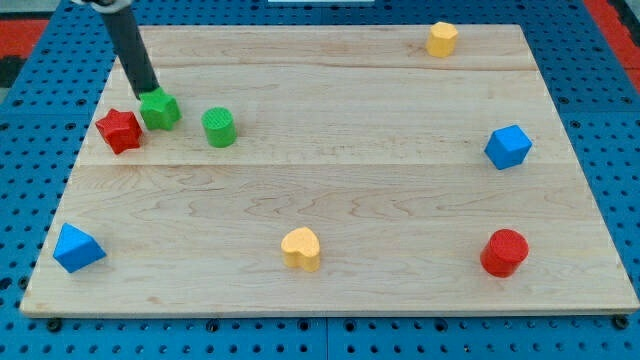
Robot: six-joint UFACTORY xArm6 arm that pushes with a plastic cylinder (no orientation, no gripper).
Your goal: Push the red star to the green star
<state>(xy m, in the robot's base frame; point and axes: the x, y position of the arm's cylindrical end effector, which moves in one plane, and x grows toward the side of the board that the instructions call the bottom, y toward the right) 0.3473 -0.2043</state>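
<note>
Where the wooden table (pixel 330 190) reaches its far left, my tip (pixel 151 92) rests at the far edge of the green star (pixel 160 109), touching it. The red star (pixel 119 130) lies just left of the green star and slightly nearer, the two almost touching. A green cylinder (pixel 219 127) stands just right of the green star. There are no jaws here, only the dark rod (pixel 132 48). A yellow heart (pixel 300 248) sits near the near edge.
</note>
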